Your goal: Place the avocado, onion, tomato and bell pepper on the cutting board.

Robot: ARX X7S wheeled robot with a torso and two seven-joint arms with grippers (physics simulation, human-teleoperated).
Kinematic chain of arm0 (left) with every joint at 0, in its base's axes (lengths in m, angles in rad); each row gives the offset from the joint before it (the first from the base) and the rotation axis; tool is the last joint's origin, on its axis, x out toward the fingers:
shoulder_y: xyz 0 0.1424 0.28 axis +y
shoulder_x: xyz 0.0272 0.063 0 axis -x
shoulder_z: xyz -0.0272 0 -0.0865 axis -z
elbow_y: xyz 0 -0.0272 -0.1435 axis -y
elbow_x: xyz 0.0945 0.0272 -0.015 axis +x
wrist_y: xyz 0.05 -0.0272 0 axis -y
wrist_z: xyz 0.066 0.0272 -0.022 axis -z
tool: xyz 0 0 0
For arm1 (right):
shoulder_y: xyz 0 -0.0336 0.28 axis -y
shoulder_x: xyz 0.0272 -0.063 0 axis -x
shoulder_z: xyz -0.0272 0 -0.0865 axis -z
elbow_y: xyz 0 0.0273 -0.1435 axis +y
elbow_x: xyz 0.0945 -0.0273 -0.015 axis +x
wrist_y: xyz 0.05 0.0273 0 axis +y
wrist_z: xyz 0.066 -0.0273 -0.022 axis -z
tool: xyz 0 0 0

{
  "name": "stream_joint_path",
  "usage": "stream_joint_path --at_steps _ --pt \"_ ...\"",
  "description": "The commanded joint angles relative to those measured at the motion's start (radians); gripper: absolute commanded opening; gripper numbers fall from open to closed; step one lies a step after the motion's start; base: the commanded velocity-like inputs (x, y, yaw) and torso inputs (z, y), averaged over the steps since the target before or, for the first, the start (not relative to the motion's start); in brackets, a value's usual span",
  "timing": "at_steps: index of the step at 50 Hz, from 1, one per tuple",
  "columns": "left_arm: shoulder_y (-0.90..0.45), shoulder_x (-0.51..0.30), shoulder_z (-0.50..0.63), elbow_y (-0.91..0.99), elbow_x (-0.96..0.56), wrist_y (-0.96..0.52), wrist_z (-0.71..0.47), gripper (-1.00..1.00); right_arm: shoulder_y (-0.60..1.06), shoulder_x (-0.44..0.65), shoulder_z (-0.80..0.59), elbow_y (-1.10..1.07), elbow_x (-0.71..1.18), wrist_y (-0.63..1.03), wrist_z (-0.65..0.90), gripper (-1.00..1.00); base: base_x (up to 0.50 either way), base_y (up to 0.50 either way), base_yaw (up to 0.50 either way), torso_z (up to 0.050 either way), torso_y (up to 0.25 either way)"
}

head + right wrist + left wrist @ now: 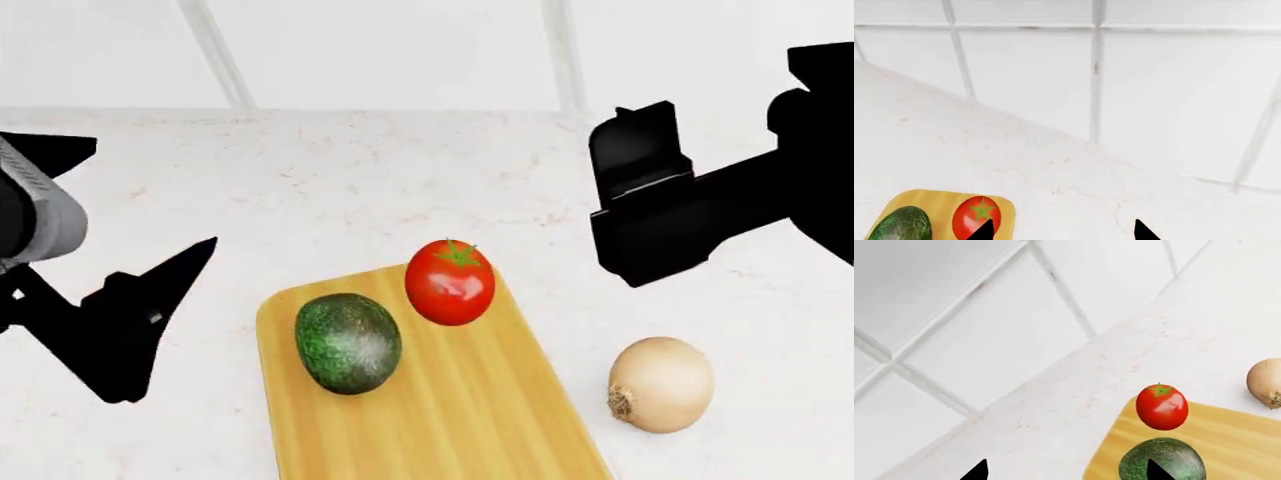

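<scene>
The light wooden cutting board point(454, 410) lies on the white counter. On it rest the dark green avocado point(347, 343) and, at its far edge, the glossy red tomato point(450, 282). The tan onion point(661, 384) sits on the counter just right of the board. The bell pepper is out of view. My left gripper point(147, 300) hovers open left of the board, with nothing between its fingers. My right gripper point(641, 200) hangs open above the counter, beyond the onion. The left wrist view shows the avocado point(1162, 460), tomato point(1161, 406), onion point(1267, 382) and board point(1234, 440).
A white tiled wall point(400, 50) rises along the back of the marbled counter point(334, 180). The right wrist view shows the board's corner point(934, 200) with tomato point(974, 217) and avocado point(901, 225), and bare counter between my fingers.
</scene>
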Motion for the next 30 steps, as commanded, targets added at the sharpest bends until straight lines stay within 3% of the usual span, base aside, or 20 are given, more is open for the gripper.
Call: stream_joint_path --at_steps 1,17,30 --pt "0.027 -0.105 -0.066 0.002 -0.062 0.027 -0.032 1.0 0.058 0.092 -0.101 -0.007 0.229 0.057 0.122 1.0 0.0 0.0 0.0 0.0 0.0" --pt "-0.028 -0.102 -0.067 -0.016 -0.062 0.006 -0.034 1.0 0.107 0.192 -0.245 0.019 0.492 0.051 0.228 1.0 0.0 0.0 0.0 0.0 0.0" --pt "0.001 -0.105 -0.058 -0.013 -0.014 0.028 -0.006 1.0 0.082 0.189 -0.246 0.106 0.42 0.105 0.181 1.0 0.0 0.0 0.0 0.0 0.0"
